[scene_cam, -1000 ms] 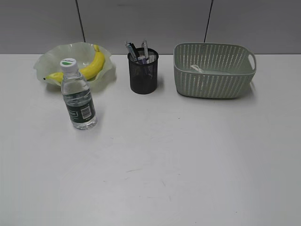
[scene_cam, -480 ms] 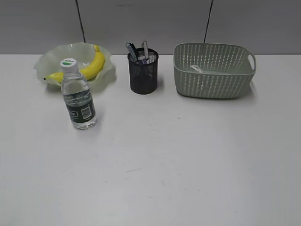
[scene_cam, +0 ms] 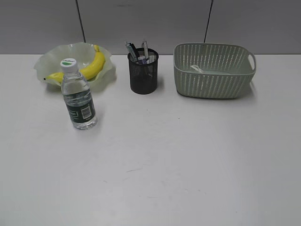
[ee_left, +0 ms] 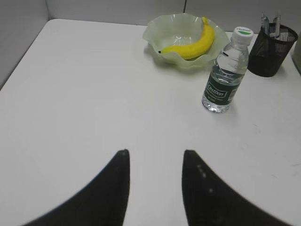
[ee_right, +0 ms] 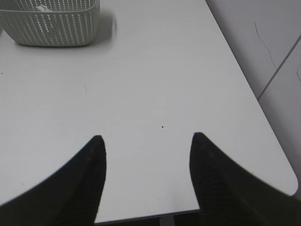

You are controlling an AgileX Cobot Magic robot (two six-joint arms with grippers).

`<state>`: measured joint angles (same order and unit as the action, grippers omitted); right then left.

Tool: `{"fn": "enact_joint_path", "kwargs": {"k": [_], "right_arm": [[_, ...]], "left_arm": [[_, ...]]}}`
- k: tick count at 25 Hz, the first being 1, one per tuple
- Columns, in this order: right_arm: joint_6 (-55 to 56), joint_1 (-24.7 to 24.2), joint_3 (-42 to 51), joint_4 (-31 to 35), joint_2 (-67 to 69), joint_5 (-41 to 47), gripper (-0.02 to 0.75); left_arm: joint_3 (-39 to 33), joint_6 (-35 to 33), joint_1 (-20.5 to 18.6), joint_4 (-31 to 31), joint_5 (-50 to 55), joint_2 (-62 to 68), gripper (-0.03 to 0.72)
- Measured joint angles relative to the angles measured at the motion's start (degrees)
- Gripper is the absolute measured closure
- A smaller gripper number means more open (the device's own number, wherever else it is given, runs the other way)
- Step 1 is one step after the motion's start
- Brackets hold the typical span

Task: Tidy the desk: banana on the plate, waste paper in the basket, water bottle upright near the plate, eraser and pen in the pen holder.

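— Looking at the banana, what do we see?

— We see a curved yellow fruit with a dark tip, lying in the pale green plate with the ruffled rim, at the back left of the desk. Its long axis runs on a slant: dark tip low at the plate's left edge, the other end up toward the back right rim.

— And the water bottle?

— We find it upright, white cap on top, dark green label facing us, just in front of the plate.

— The rest?

— We count pens standing tilted in the black mesh pen holder, between plate and basket. A bit of white paper lies inside the basket; we cannot make out more of it.

— The pincers?

— Our left gripper is spread, holding nothing, above bare desk well apart from the bottle. Our right gripper is spread wide too, bare between its fingers, near the desk's right front corner.
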<state>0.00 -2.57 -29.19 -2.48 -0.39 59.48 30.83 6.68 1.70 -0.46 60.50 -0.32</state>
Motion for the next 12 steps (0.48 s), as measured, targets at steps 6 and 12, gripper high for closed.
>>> {"fn": "enact_joint_path", "kwargs": {"k": [6,12], "right_arm": [[0.0,3.2,0.0,0.0,0.0,0.0,0.283],[0.0,3.5,0.0,0.0,0.0,0.0,0.283]], "left_arm": [[0.0,0.0,0.0,-0.1,0.0,0.0,0.435],[0.0,0.0,0.0,-0.1,0.0,0.0,0.441]]}}
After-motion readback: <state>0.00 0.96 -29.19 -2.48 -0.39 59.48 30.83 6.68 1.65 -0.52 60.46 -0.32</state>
